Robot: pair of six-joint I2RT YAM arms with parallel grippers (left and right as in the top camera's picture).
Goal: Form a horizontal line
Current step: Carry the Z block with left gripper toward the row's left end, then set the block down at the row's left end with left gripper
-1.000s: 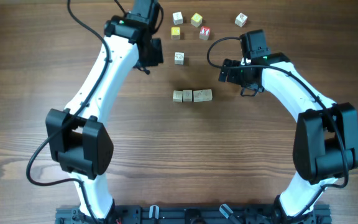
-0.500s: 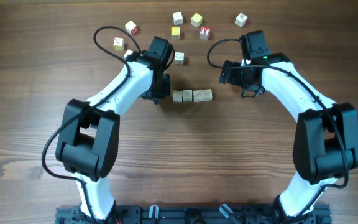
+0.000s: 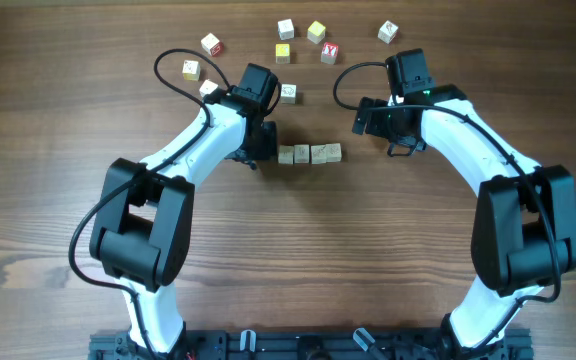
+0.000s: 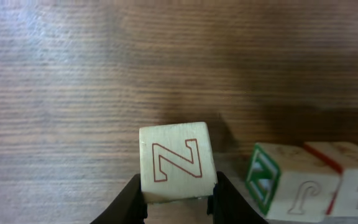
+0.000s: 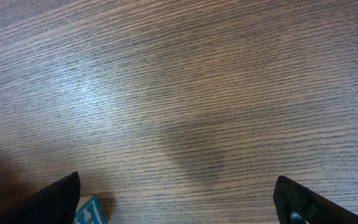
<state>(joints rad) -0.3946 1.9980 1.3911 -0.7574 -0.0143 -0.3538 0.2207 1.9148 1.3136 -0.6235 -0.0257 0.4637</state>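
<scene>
The horizontal line (image 3: pixel 311 153) is a short row of pale wooden cubes touching edge to edge at the table's middle. In the left wrist view its left end cube (image 4: pixel 263 179) has a green face with a white mark. My left gripper (image 3: pixel 259 150) is shut on a pale cube with a red outlined N (image 4: pixel 178 168). It holds the cube just left of the row's green end, with a small gap between them. My right gripper (image 3: pixel 388 128) is open and empty over bare wood right of the row; its fingers show in the right wrist view (image 5: pixel 179 205).
Loose letter cubes lie at the back: three near the left arm (image 3: pixel 211 44) (image 3: pixel 191 69), one behind the row (image 3: pixel 288 93), several at the back centre (image 3: pixel 315 32) and one at the back right (image 3: pixel 388 32). A blue-faced cube's corner (image 5: pixel 89 211) shows by my right gripper's left finger.
My left arm has swung from the back of the table down to the row's left end with the N cube, then edged slightly right. The right arm has not moved.
</scene>
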